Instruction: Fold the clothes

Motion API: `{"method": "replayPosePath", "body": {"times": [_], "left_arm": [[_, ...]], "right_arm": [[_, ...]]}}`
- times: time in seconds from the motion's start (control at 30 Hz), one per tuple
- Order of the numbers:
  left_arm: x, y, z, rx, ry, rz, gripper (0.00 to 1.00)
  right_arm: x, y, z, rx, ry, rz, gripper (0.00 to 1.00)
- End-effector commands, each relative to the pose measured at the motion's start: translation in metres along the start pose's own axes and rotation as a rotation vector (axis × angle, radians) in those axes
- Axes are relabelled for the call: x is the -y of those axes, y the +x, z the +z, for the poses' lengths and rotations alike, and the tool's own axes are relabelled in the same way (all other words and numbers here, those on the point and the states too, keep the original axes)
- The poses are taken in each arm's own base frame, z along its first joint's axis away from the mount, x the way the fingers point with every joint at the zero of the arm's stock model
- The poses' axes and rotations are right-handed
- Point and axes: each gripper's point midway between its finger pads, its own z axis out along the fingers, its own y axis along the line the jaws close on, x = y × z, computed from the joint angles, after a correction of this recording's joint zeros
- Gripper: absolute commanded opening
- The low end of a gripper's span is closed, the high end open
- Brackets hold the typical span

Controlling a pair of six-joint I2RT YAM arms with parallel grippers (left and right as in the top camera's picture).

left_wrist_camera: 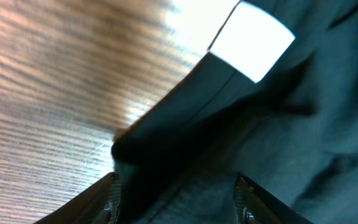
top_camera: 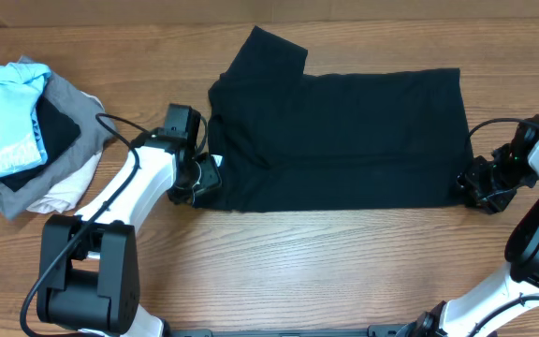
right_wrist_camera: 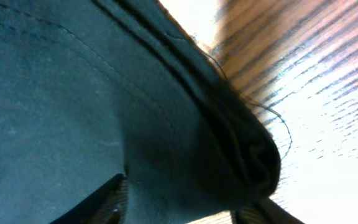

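A black T-shirt (top_camera: pixel 335 140) lies flat on the wooden table (top_camera: pixel 298 271), folded into a wide rectangle with one sleeve sticking out at the top left. My left gripper (top_camera: pixel 204 178) is at its lower left corner, open, with the cloth edge (left_wrist_camera: pixel 185 137) between the fingers (left_wrist_camera: pixel 176 199). A white tag (left_wrist_camera: pixel 250 40) shows by that corner. My right gripper (top_camera: pixel 471 187) is at the lower right corner, open, its fingers (right_wrist_camera: pixel 188 205) on either side of the bunched hem (right_wrist_camera: pixel 229 143).
A pile of other clothes (top_camera: pixel 26 131), light blue, grey, black and white, sits at the left edge of the table. Bare wood runs along the front, between the two arm bases (top_camera: pixel 87 281).
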Motion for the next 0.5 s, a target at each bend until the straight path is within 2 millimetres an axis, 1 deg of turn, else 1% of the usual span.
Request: {"method": "replayPosePath", "body": {"times": [0.0, 0.1, 0.13, 0.17, 0.2, 0.27, 0.3, 0.47], "left_arm": [[-0.009, 0.010, 0.012, -0.020, -0.028, 0.015, 0.59], [-0.011, 0.015, 0.018, -0.029, -0.017, 0.014, 0.55], [-0.012, 0.017, 0.020, -0.033, -0.016, 0.014, 0.52], [-0.013, 0.018, 0.021, -0.035, -0.017, 0.014, 0.48], [-0.014, 0.019, 0.023, -0.036, -0.017, 0.014, 0.42], [-0.015, 0.020, 0.025, -0.034, -0.019, 0.014, 0.23], [-0.015, 0.020, 0.025, -0.030, -0.016, 0.014, 0.16], [-0.010, 0.013, 0.025, -0.002, 0.003, 0.016, 0.15]], "right_arm": [[-0.006, 0.003, 0.002, -0.003, -0.007, -0.021, 0.43], [-0.009, 0.003, 0.003, 0.002, -0.007, -0.031, 0.27], [-0.009, 0.003, 0.003, 0.002, -0.007, -0.032, 0.22], [-0.009, 0.003, 0.003, 0.001, -0.006, -0.031, 0.14], [-0.009, 0.004, 0.003, -0.002, -0.004, -0.031, 0.07], [-0.007, 0.006, 0.003, -0.010, 0.005, -0.028, 0.04], [-0.006, 0.007, 0.003, -0.015, 0.009, -0.027, 0.04], [0.002, 0.010, 0.002, -0.026, 0.040, -0.010, 0.04]]}}
